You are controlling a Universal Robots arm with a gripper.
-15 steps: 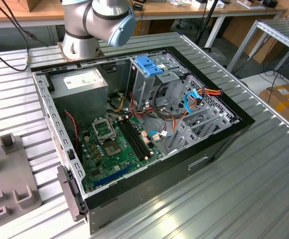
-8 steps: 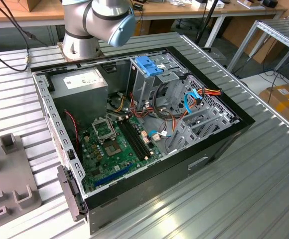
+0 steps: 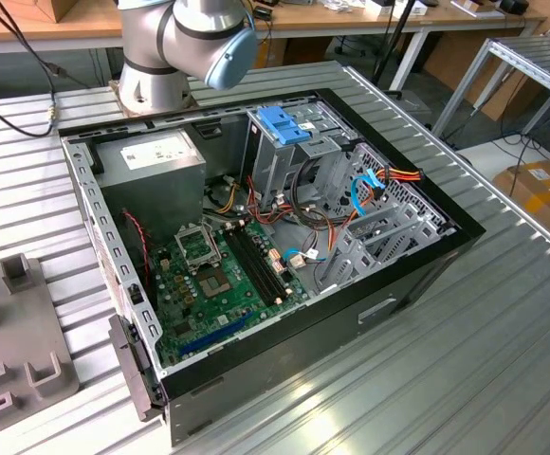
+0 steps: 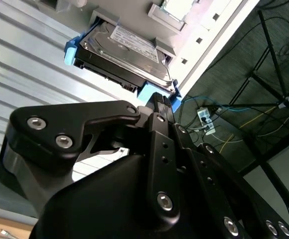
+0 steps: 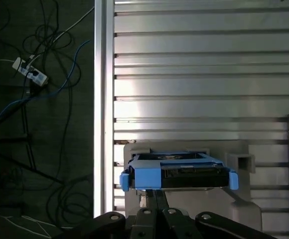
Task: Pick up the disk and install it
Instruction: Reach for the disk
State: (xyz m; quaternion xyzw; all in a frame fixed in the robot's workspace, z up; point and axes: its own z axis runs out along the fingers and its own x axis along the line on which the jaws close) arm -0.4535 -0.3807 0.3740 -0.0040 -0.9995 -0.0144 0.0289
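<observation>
Jaws: one gripper, jaws pressed together, pinching nothing, just short of the disk.
Disk: one; I see it standing upright in one grey holder on the ribbed surface, near its edge.
Computer case: one, open.

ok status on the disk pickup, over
gripper close at blue end of the disk. disk seated in grey holder on ribbed table, not yet lifted. nothing seen between them.

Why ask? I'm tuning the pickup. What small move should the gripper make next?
Probably ease closer to the disk: it stands in its grey holder on the ribbed table, and the gripper seems aimed at its blue caddy edge but just short of it.
</observation>
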